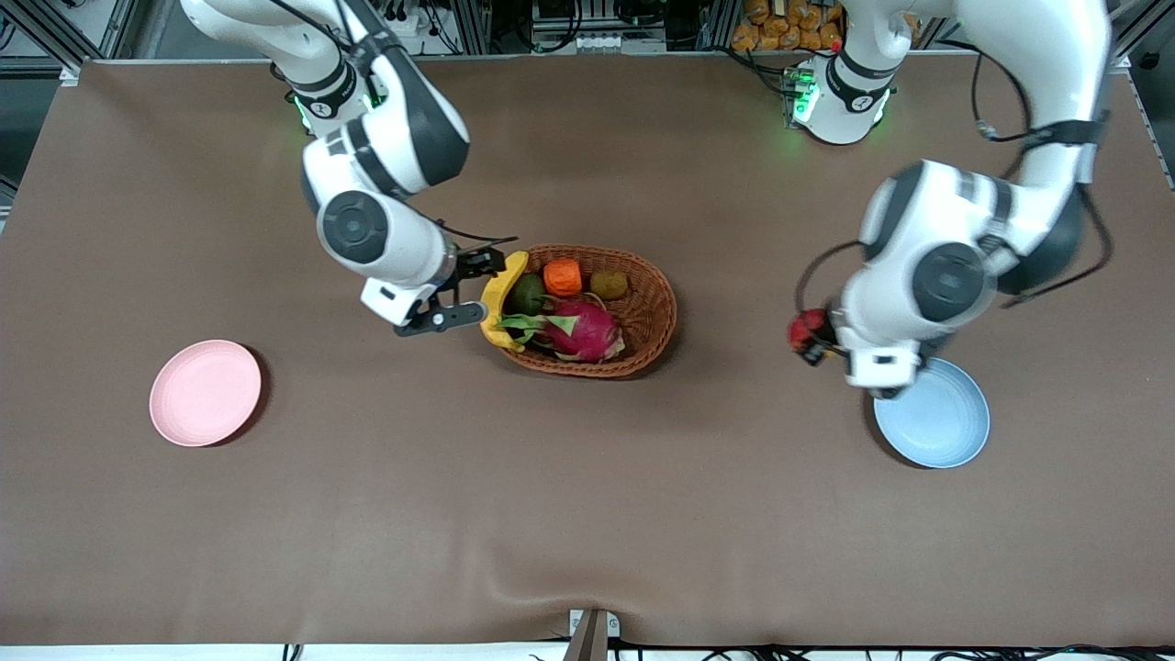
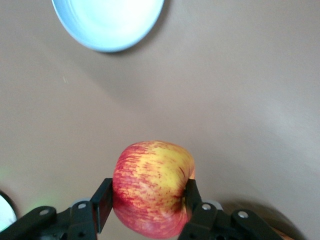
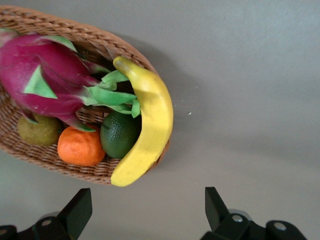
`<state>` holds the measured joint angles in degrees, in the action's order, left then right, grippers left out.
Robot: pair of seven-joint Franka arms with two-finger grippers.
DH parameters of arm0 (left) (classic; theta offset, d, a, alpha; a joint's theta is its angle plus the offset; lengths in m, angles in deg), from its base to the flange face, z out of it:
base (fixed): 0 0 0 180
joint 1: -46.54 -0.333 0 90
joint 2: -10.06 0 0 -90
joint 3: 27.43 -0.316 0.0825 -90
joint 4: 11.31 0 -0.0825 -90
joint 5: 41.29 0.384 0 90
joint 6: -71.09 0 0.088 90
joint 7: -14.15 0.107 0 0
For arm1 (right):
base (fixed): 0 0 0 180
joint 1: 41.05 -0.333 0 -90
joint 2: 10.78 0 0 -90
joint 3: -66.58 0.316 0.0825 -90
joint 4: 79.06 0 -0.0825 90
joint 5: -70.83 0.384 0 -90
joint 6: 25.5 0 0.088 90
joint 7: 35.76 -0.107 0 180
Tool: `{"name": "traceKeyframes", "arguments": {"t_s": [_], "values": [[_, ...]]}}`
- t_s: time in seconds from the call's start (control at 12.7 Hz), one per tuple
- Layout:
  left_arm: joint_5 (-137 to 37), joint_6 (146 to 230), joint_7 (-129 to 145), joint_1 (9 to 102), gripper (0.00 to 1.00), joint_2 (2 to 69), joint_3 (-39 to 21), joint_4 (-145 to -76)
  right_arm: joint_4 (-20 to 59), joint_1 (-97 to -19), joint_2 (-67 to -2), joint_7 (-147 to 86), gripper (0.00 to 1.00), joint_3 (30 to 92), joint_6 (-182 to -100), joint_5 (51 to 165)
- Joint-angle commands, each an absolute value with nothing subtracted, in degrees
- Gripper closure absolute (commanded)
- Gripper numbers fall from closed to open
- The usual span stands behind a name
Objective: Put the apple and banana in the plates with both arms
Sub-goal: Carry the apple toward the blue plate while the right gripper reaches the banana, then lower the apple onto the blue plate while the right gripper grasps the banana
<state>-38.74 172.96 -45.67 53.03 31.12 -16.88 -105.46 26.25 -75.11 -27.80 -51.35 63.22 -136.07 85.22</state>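
Brown cloth-covered table (image 1: 587, 514); oval woven wicker basket (image 1: 656, 317) at its middle. Curved yellow banana (image 1: 503, 303) lies on the basket's rim at the right arm's end. Right gripper (image 1: 464, 289) over the table just beside it, jaws apart. Left gripper (image 1: 810, 335), over the table beside the round pale blue plate (image 1: 941, 422), is clamped on the small red-yellow apple (image 2: 152, 192). Round pale pink plate (image 1: 205, 392) sits bare.

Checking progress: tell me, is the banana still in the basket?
Yes. The banana lies along the basket rim; the open right gripper hasn't grasped it.

High front camera facing the robots; close, downward wrist views (shared: basket (image 1: 648, 346), blue plate (image 1: 932, 413)).
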Motion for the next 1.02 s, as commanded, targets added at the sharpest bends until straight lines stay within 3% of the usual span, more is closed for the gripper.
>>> {"name": "traceKeyframes", "arguments": {"t_s": [0.0,0.47,0.95], "values": [[-36.5,172.9,-35.0,47.6,1.00,32.4,-16.1,-105.9,33.2,-75.9,-26.6,-54.2,0.00,62.5,-142.6,86.1],[-35.1,185.9,-13.6,35.5,1.00,41.1,-16.2,-106.8,35.5,-79.1,-29.7,-64.6,0.00,62.5,-151.3,86.1],[-32.5,195.1,-2.5,33.4,1.00,46.8,-16.3,-105.8,35.5,-80.1,-32.4,-64.7,0.00,62.5,-152.6,86.1]]}}
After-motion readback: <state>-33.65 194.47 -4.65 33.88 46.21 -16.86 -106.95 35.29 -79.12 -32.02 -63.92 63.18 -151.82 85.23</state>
